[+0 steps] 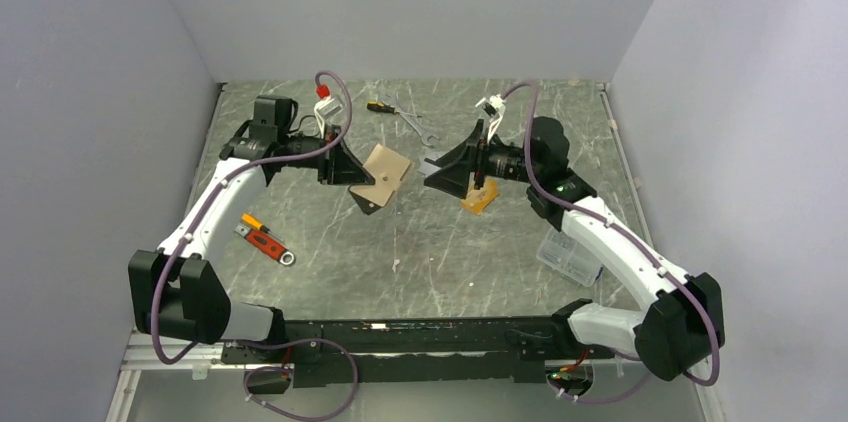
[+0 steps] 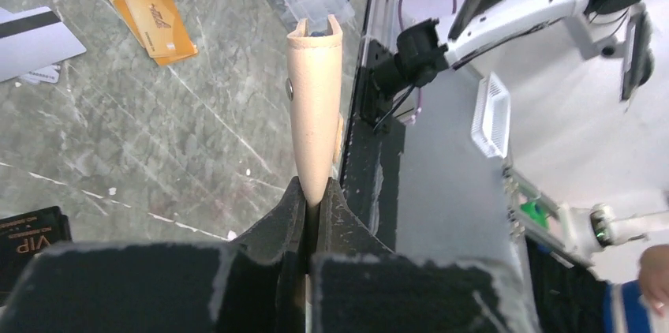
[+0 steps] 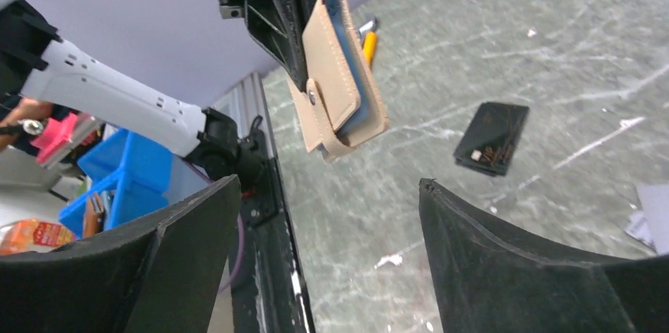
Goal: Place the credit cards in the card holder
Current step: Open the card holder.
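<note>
the left gripper [image 2: 313,205] pinches the tan card holder [image 2: 314,104] by one edge, holding it clear of the table [image 2: 158,151], while the right gripper [image 3: 327,191] faces it, jaws spread wide. orange cards [image 2: 154,21], a silver card [image 2: 35,37] and a black card [image 3: 491,138] lie on the table below.

The left hand [image 2: 313,195] pinches the card holder [image 2: 314,88] edge-on; orange cards [image 2: 154,21] lie beyond.
</note>
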Controlling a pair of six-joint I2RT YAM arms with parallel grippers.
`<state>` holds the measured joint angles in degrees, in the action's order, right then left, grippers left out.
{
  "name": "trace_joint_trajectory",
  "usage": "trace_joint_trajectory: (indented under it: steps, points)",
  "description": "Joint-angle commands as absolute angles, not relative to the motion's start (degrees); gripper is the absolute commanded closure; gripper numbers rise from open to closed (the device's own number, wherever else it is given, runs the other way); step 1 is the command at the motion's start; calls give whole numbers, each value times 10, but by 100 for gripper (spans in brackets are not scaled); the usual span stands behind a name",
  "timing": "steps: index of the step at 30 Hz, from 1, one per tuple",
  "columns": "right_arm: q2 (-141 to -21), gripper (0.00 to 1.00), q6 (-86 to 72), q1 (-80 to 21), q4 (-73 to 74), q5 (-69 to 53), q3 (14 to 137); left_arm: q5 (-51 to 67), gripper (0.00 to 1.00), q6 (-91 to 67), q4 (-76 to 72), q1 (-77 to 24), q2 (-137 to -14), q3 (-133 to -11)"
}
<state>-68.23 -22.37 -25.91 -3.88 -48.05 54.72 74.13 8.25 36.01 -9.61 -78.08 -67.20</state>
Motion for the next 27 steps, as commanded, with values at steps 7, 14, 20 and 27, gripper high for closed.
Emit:
trace_joint_trajectory:
  steps: [7,14,20,27]
  points:
    - [-738,6,-460,-277,-444,-447,469,736,100,-258,90,-100,-743,-623]
    - [-817,7,-544,-300,-573,-451,492,727,100,-286,61,-108,-733,-606]
    - [-845,16,-564,-317,-574,-422,510,705,100,-276,69,-112,-733,-601]
    - [-873,65,-578,-331,-554,-412,539,651,96,-252,114,-121,-732,-598]
